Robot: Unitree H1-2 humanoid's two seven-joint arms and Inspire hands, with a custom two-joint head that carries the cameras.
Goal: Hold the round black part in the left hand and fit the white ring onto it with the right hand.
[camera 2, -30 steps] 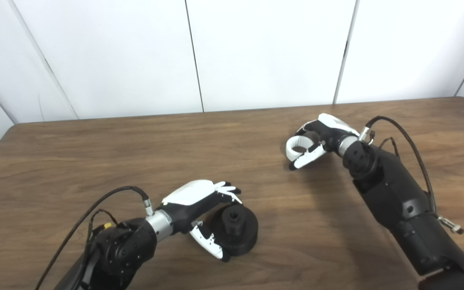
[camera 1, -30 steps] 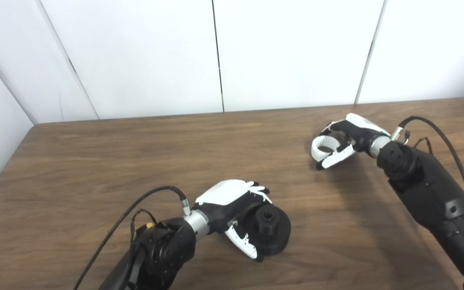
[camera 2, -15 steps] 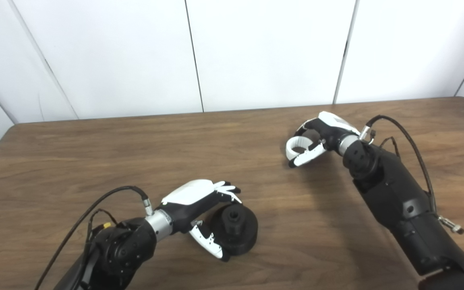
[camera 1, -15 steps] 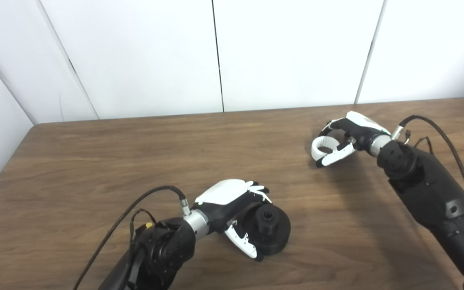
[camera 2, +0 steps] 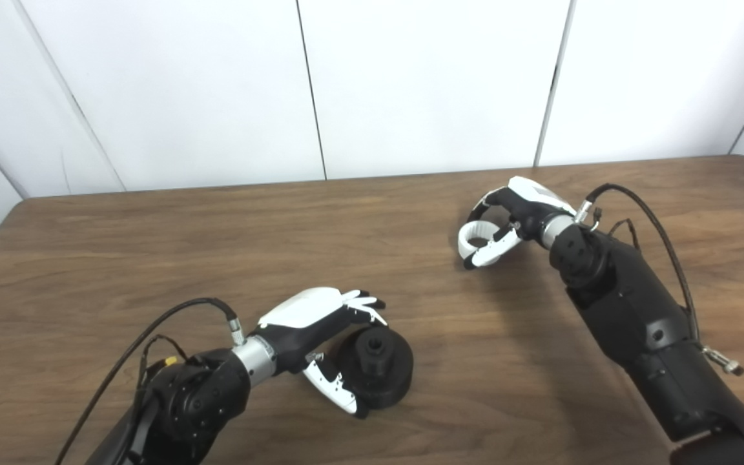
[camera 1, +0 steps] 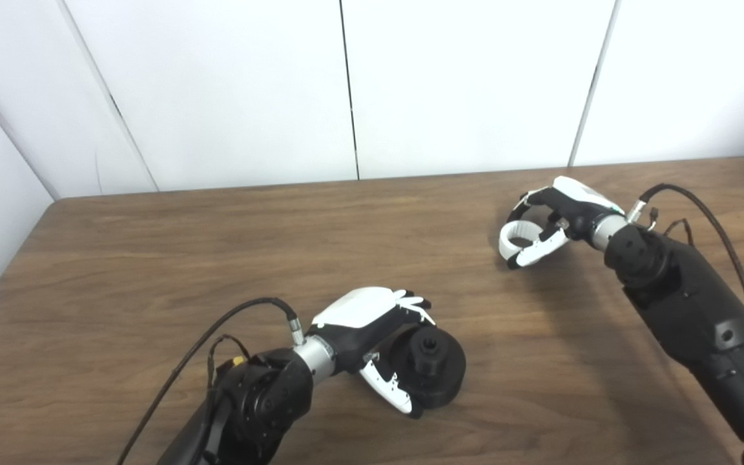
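Observation:
The round black part (camera 1: 433,367), a thick disc with a raised hub on top, rests on the table near the front. My left hand (camera 1: 375,332) is wrapped around its left side, fingers over the top and thumb below. Far to the right, the white ring (camera 1: 517,234) rests on the wood, pinched between the fingers and thumb of my right hand (camera 1: 556,216). In the right eye view the ring (camera 2: 475,236) sits at the tip of that hand (camera 2: 517,210), well apart from the black part (camera 2: 378,371).
The brown wooden table (camera 1: 217,258) runs to white wall panels at the back. Black cables loop from both wrists. Nothing else lies on the wood.
My right hand has risen slightly, but the white ring has stayed on the table. The left hand and the black part have not moved.

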